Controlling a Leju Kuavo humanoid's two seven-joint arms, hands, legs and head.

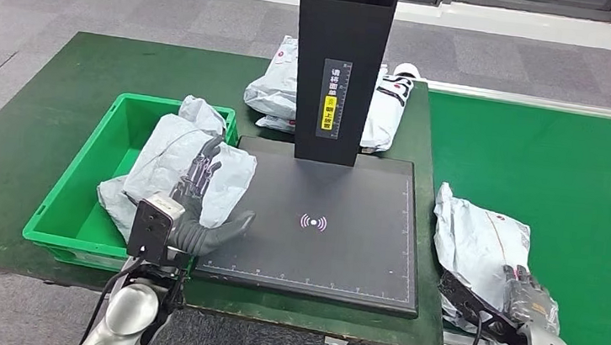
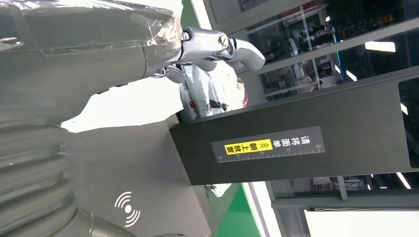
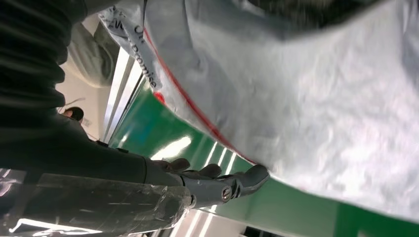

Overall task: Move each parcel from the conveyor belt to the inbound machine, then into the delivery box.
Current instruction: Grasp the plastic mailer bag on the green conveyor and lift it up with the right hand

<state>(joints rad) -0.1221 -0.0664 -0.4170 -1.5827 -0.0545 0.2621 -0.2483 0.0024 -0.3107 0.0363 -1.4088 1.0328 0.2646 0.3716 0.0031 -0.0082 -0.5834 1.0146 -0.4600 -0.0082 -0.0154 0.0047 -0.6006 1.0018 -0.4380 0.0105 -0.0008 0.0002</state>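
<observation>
While the left hand [image 1: 202, 205] is hovering with fingers spread and empty above the grey parcel [image 1: 170, 159] in the green delivery box [image 1: 70, 216], the right hand [image 1: 527, 297] is lying on a conveyor parcel [image 1: 475, 239]; its grip cannot be determined

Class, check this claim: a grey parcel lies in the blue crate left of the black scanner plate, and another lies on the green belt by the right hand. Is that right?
One detail is wrong: the crate is green, not blue, as the head view shows. A grey parcel does lie in it, left of the scanner plate, and another parcel lies on the belt by the right hand.
</observation>
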